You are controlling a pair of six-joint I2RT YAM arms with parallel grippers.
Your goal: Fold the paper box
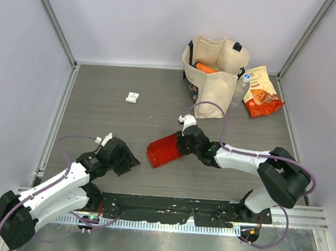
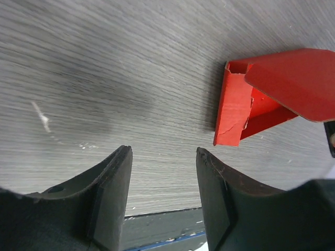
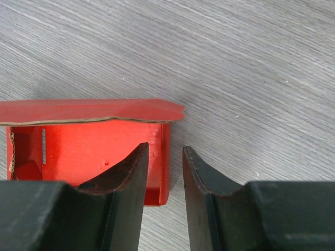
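The paper box point(image 1: 165, 150) is bright red card, partly formed, lying on the grey table with its lid flap open. In the right wrist view it point(image 3: 89, 141) shows an open interior under the raised flap. My right gripper point(image 1: 184, 141) sits at its right end. It point(image 3: 165, 149) is slightly open and straddles the box's side wall, one finger inside and one outside, with a gap on the outer side. My left gripper point(image 1: 131, 160) is open and empty, low over the table to the left of the box. In its wrist view it point(image 2: 164, 151) sees the box point(image 2: 246, 99) up right.
A beige cloth tote bag point(image 1: 216, 71) stands at the back with an orange item inside. An orange-red snack bag point(image 1: 262, 92) lies to its right. A small white piece point(image 1: 133, 98) lies at the back left. Grey walls enclose the table.
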